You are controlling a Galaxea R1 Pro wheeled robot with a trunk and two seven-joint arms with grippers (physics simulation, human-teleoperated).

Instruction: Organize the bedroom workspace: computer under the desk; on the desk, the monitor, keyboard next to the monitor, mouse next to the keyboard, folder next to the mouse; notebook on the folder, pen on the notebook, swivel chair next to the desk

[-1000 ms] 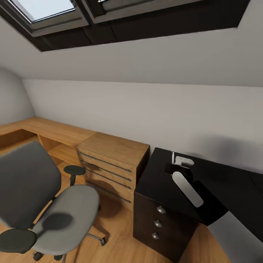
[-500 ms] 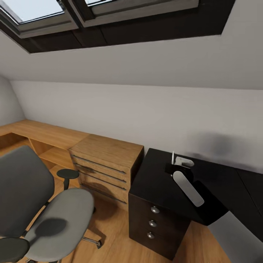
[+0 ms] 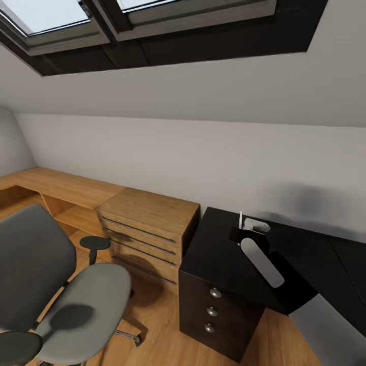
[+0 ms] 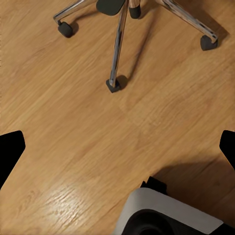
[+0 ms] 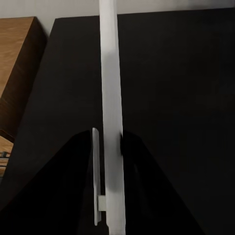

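Right gripper [image 3: 243, 230] clamps the pen [image 5: 111, 98], we see it upright above the glossy black desk [image 3: 223, 254]. Thin silvery-white stick. Left gripper [image 4: 117, 147] spread over wood floor [image 4: 73, 127], near swivel chair [image 3: 76, 295] chrome base.

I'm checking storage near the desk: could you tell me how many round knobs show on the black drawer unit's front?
3, in a vertical row on the black drawer unit: top, middle, bottom. None seems hidden.
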